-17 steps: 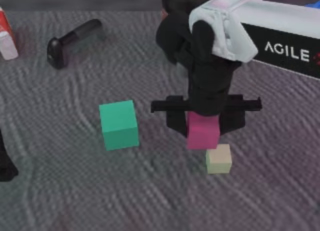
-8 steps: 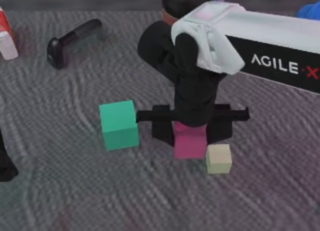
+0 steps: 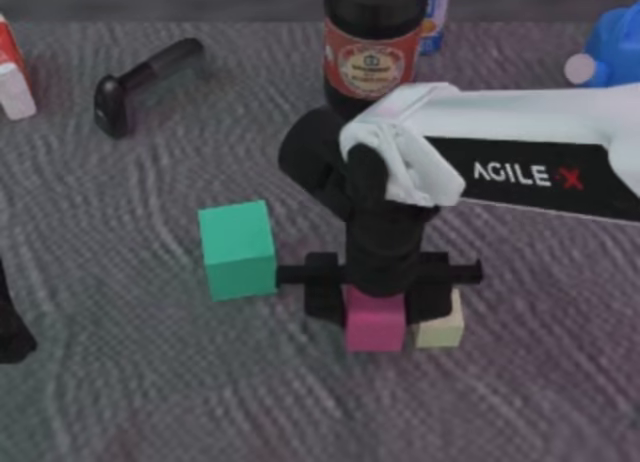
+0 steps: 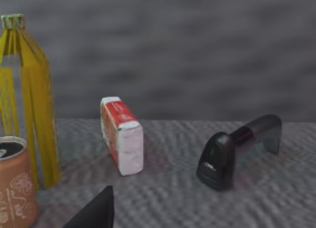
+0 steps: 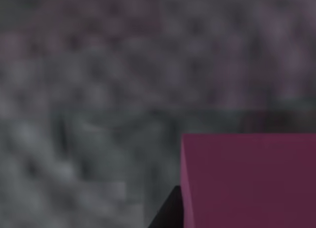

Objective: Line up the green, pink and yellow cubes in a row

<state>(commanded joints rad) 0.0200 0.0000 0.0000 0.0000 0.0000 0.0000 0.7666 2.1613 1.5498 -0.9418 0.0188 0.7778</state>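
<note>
Right now the right gripper reaches down over the middle of the bench, its fingers clenched on the pink cube. That cube sits between the green cube, apart on its left, and the yellow cube, just beside its right. Only a dark edge of the left arm shows, parked at the bench's left side.
</note>
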